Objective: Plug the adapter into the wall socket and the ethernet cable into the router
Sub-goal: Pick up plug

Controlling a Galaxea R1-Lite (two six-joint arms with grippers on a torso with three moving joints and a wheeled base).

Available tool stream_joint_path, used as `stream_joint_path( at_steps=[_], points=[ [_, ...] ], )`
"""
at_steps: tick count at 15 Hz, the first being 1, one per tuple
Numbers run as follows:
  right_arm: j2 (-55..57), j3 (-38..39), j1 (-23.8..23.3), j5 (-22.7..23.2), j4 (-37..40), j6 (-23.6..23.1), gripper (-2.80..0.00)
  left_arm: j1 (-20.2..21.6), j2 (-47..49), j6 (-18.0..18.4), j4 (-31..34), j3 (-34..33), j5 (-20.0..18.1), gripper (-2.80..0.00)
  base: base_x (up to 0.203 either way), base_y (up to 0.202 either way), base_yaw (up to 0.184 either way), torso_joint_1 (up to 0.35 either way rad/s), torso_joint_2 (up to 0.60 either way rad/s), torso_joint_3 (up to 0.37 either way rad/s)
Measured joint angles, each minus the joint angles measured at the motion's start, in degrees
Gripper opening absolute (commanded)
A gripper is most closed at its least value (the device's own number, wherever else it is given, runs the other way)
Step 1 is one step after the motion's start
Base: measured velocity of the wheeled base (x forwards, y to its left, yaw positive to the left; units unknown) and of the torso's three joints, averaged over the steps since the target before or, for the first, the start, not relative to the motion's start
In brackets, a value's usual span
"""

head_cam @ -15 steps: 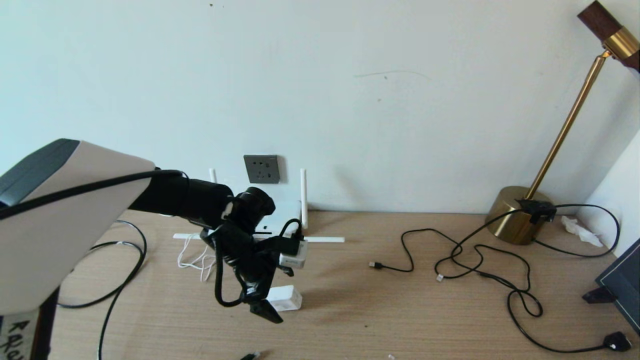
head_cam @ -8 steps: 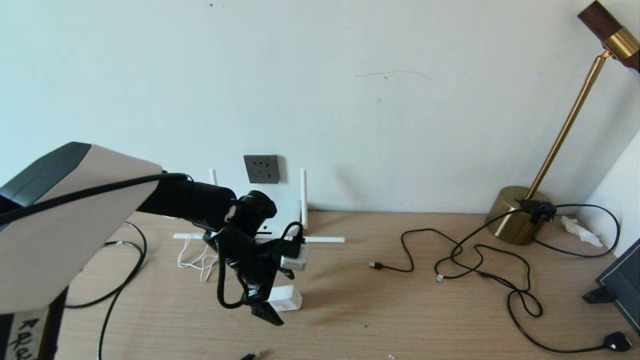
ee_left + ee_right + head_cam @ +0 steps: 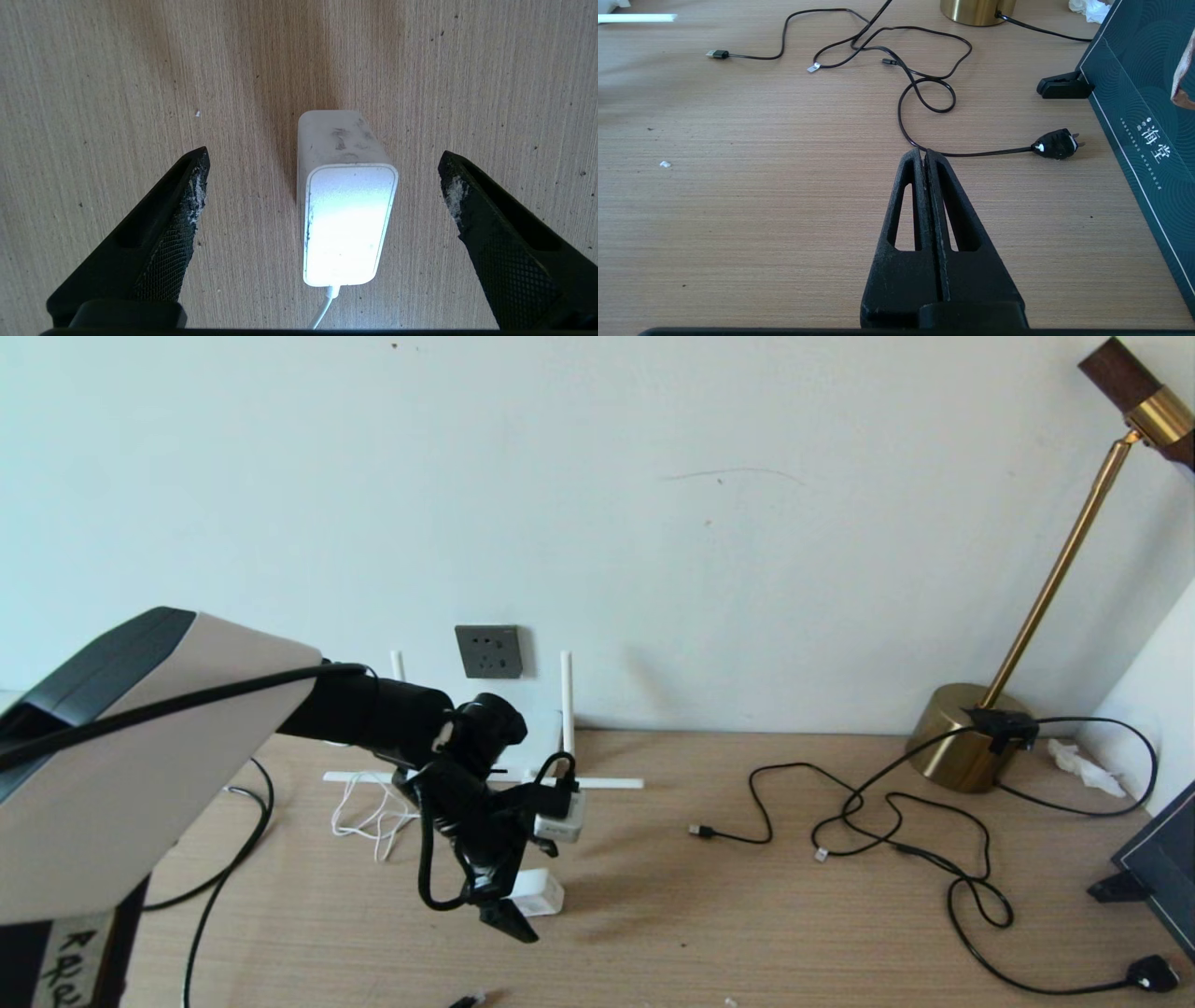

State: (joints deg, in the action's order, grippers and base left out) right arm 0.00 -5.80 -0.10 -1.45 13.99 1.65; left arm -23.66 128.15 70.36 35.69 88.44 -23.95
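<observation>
Adapter [image 3: 346, 219] on wooden desk [image 3: 747, 915], left claw [image 3: 322, 186] spread above, pale wall [image 3: 653, 523] behind.

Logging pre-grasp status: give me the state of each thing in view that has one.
left claw: open, straddling the adapter, not touching
right claw: shut, empty, parked above the table
adapter: lying on the table, unplugged
wall socket: nothing plugged in
router: two antennas up, two flat
black plug: unplugged, loose on table

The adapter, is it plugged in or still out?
Out: the adapter lies on the desk between the open left gripper's fingers, untouched.
</observation>
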Motion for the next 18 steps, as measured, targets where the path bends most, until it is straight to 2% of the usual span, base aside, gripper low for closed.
stream_joint_path(
  at_steps=[1,12,18],
  points=[
    [0.00,0.00,0.00,0.02,-0.04,0.02,-2.80,-0.02,0.14,0.00,0.05,0.04,0.00,-2.80,0.000,0.000,0.000,0.000,0.00,0.000],
    [0.00,0.00,0.00,0.00,-0.02,0.02,-2.80,-0.02,1.54,0.09,-0.39,0.06,-0.19,-2.80,0.000,0.000,0.000,0.000,0.00,0.000],
    [0.00,0.00,0.00,0.02,-0.02,0.02,-2.80,0.40,-2.57,-0.02,0.38,-2.56,-0.55,-2.80,0.000,0.000,0.000,0.000,0.00,0.000]
  ],
)
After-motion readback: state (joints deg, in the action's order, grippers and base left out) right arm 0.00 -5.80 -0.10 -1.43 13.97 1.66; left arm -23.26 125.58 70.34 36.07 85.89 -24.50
